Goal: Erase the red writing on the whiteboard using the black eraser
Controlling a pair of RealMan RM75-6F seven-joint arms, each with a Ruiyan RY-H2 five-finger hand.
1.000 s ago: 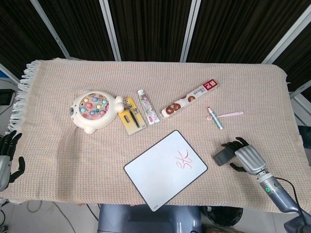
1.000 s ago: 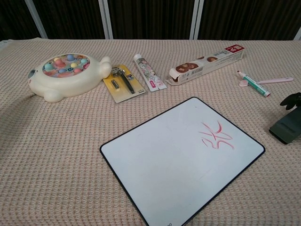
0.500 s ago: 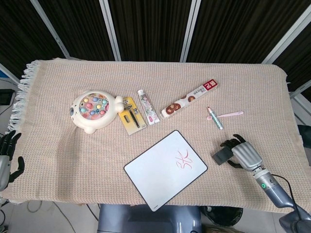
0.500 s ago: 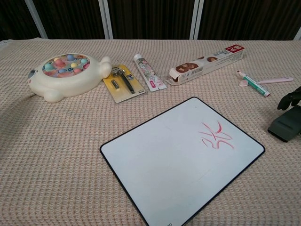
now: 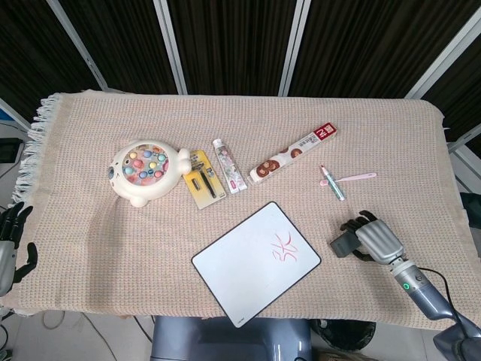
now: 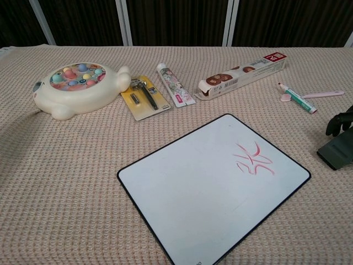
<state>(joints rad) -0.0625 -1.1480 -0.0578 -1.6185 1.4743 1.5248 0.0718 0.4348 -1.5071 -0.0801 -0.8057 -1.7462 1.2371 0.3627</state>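
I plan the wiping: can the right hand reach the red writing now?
Probably yes: the right hand holds the black eraser beside the white whiteboard; only bare cloth lies between it and the red writing.

Whiteboard point(image 6: 212, 190) lies flat on knitted cloth point(image 6: 66, 182), red writing point(image 6: 253, 159) toward its right side. Black eraser point(image 6: 336, 153) at right edge, dark fingers point(image 6: 339, 121) just above it.

Both views are bright and evenly lit from above; shadows are short and soft, hugging the toy point(image 6: 77, 88) and the box point(image 6: 242, 75); the whiteboard point(image 5: 255, 261) shows little glare; focus is sharp throughout; the far backdrop stays dark; edges bend slightly.
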